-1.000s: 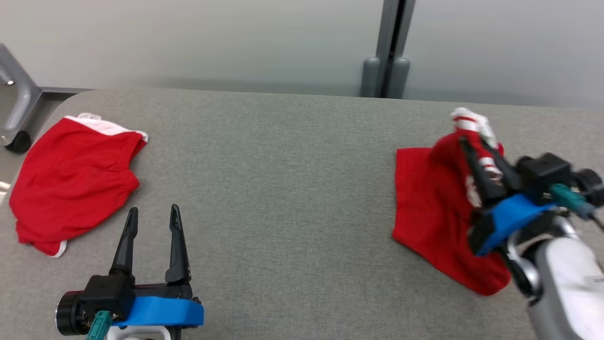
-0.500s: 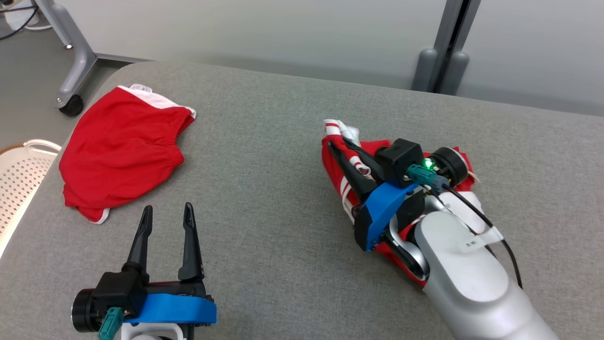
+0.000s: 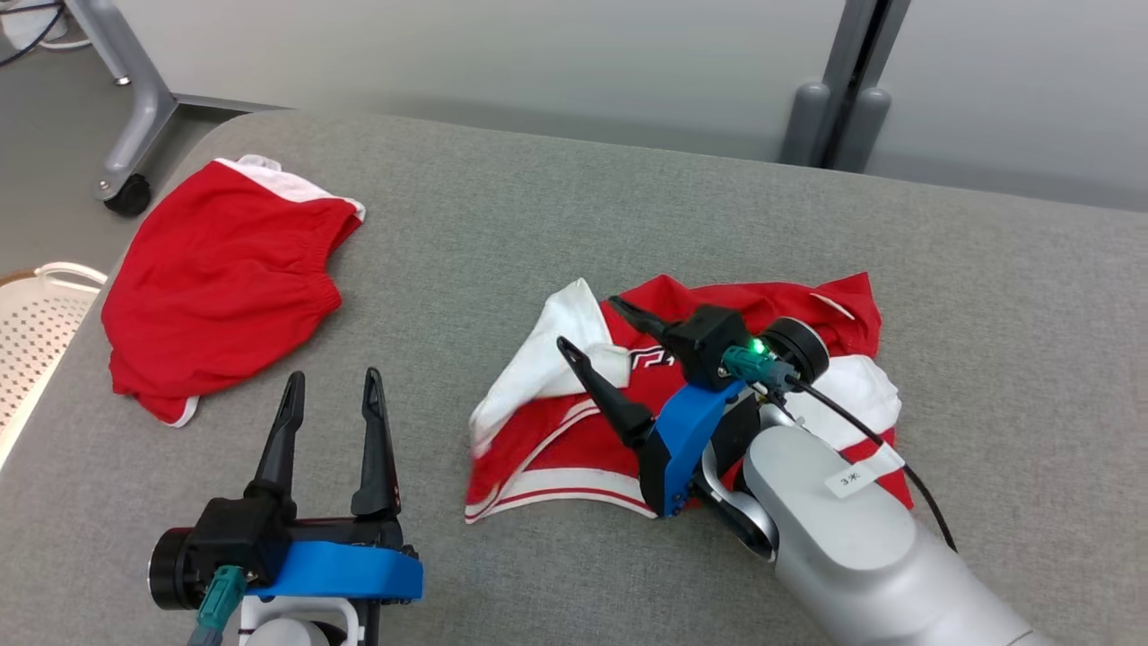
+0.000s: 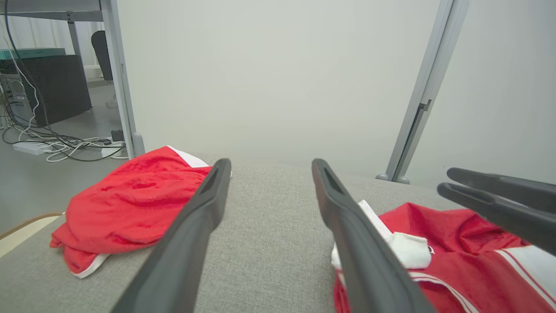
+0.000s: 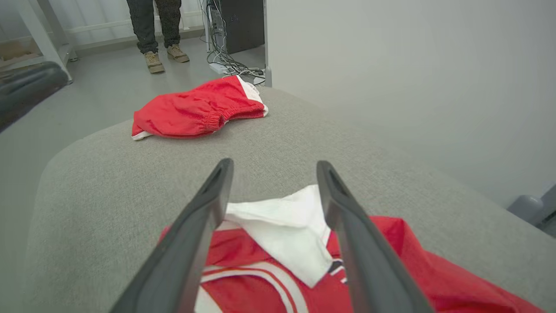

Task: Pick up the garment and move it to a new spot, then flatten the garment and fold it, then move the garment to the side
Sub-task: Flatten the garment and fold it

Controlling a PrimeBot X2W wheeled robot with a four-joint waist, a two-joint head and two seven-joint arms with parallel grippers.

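Observation:
The garment [image 3: 574,449], a red jersey with white sleeves and white stripes, lies crumpled in the middle of the grey table [image 3: 538,206]. My right gripper [image 3: 587,323] hovers open just above its white sleeve, holding nothing. In the right wrist view the right gripper [image 5: 271,164] frames that white part of the garment [image 5: 282,230]. My left gripper [image 3: 333,377] stands open and empty to the left of the garment, above bare table. The left wrist view shows the left gripper [image 4: 270,163] with the garment [image 4: 456,234] at its right, under the right gripper's fingers [image 4: 491,195].
Red shorts with white trim [image 3: 215,278] lie at the table's far left corner. A white perforated basket [image 3: 36,332] sits off the table's left edge, near a wheeled frame leg [image 3: 126,117]. A grey post [image 3: 834,99] stands behind the table. A person's legs [image 5: 156,26] show beyond the shorts.
The head camera has shifted. My right gripper carried the bunched garment leftward to the table's middle, then opened and let it go; it now lies spread out. The left gripper stayed open.

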